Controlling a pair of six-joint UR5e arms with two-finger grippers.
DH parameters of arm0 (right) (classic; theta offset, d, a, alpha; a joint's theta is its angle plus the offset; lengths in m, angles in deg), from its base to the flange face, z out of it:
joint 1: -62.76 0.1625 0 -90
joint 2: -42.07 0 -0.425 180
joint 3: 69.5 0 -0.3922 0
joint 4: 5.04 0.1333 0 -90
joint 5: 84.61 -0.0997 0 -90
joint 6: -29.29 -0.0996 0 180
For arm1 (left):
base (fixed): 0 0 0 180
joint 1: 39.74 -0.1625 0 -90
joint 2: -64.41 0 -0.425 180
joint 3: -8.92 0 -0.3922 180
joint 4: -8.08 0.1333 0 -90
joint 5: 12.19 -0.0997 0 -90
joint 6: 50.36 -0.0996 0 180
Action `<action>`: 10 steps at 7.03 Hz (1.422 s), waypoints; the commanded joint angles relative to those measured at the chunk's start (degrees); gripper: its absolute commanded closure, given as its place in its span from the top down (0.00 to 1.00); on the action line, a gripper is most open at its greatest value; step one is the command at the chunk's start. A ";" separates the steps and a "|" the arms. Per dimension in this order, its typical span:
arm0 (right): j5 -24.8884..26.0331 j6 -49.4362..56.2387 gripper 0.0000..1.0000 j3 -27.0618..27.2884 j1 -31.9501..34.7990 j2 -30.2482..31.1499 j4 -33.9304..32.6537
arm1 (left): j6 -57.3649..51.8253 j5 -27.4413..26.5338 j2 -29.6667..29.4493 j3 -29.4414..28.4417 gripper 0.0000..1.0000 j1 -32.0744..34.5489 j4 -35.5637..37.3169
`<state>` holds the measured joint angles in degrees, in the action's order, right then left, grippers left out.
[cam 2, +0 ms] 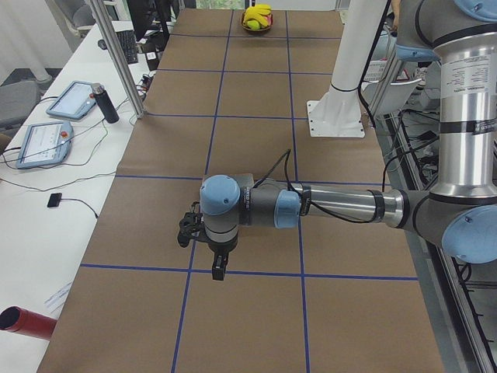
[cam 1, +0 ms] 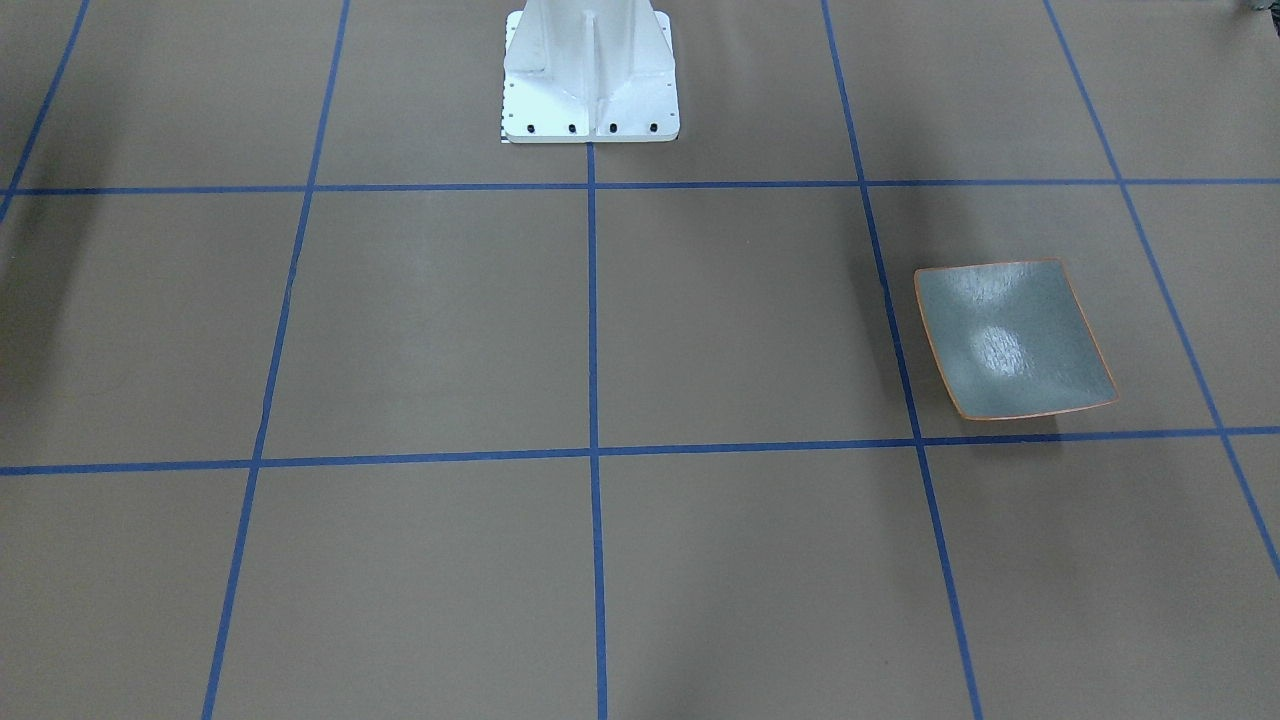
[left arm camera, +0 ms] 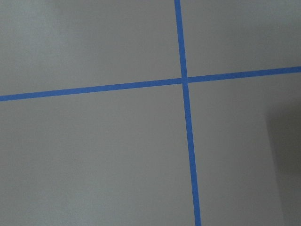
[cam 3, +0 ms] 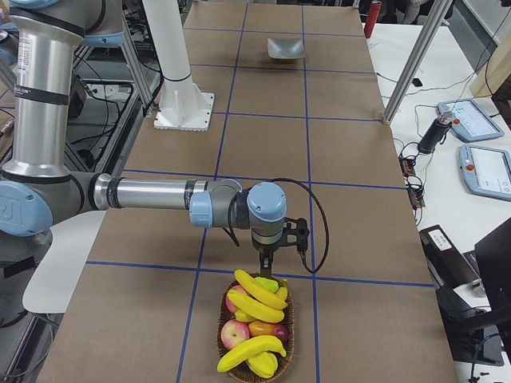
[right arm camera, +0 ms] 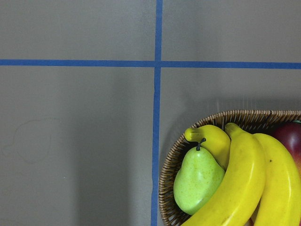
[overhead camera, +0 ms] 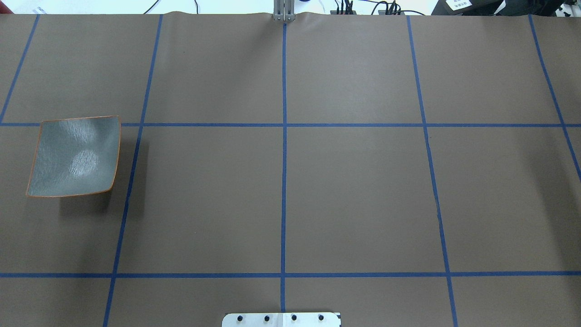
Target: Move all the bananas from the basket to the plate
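Right hand [cam 3: 269,259] by basket [right arm camera: 165,181] rim, nearer one; top bananas [right arm camera: 240,179] just beyond it, lying crosswise in basket. Left hand [cam 2: 220,268] well away from basket. Cannot tell either grip.

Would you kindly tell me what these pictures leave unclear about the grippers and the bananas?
- Left gripper: open or shut cannot be told; it shows only in exterior left.
- Right gripper: likewise, only in exterior right.
- Bananas: count unsure; they overlap in the basket in exterior right, and the right wrist view's edge cuts them.
- Basket: outside the overhead and front-facing frames.
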<state>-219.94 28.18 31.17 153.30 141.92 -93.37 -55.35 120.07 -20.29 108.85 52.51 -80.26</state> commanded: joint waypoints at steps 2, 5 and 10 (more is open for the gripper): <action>-0.63 -0.03 1.00 0.05 0.08 0.43 0.00 | -0.01 0.02 -0.03 -0.26 1.00 -0.14 -0.08; -0.63 -0.12 1.00 0.14 0.08 0.43 0.18 | -0.01 0.02 -0.56 0.35 1.00 -0.23 -0.17; -3.53 -0.03 1.00 0.05 0.08 0.96 0.44 | 0.07 -0.42 -1.26 0.35 1.00 -0.32 -1.74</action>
<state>-222.55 28.08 31.24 153.37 142.81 -93.00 -55.21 119.77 -21.28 109.03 52.19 -80.79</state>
